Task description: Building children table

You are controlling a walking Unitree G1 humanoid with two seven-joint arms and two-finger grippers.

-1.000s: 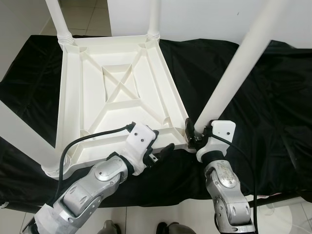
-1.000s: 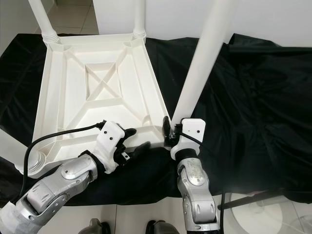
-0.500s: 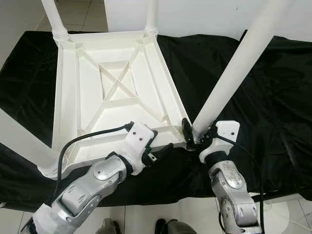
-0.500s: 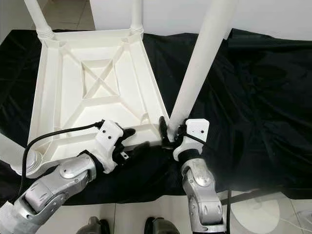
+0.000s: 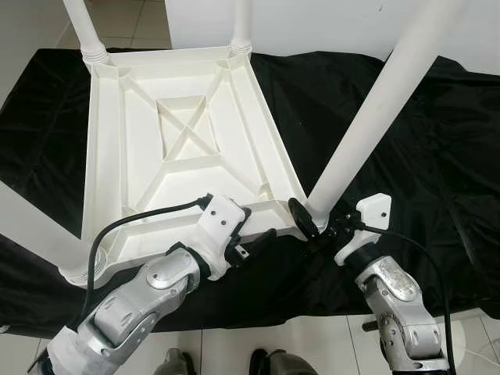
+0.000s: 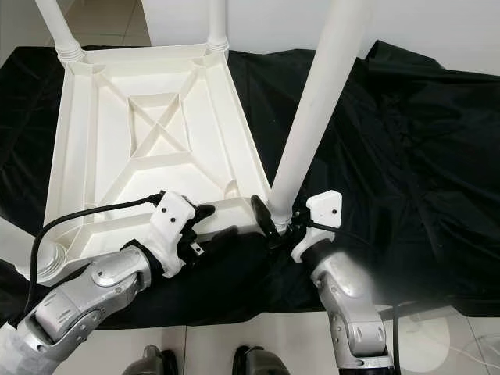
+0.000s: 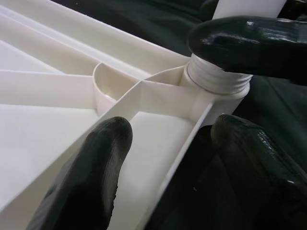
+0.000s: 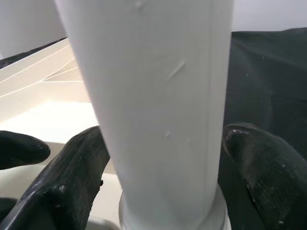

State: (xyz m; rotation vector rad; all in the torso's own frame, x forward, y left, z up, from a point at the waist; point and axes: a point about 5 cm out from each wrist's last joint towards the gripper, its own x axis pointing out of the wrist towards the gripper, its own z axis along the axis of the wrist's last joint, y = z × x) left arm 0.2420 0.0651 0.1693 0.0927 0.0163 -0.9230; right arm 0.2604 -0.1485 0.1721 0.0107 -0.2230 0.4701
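A white tabletop (image 5: 187, 148) lies upside down on a black cloth (image 5: 406, 172), its ribbed underside up, with a crossed rib pattern in the middle. White legs stand in its corners: one at the near left corner (image 5: 31, 226), one at the far left (image 5: 82, 27), one at the far right (image 5: 241, 23). The left gripper (image 5: 254, 234) sits at the near edge of the tabletop, close to its near right corner; in the left wrist view one black finger (image 7: 91, 167) lies inside the tray-like underside and the other (image 7: 254, 163) outside over the cloth, so the edge wall stands between the spread fingers, though whether they press on it cannot be told. Just to the right, the fourth leg (image 5: 375, 109) rises slanted from the near right corner socket (image 7: 218, 84), its threaded collar seated in it. The right gripper (image 5: 316, 226) is at the base of this leg, one finger on each side of it; in the right wrist view the fingers (image 8: 76, 172) flank the leg closely, and a firm clamp cannot be told.
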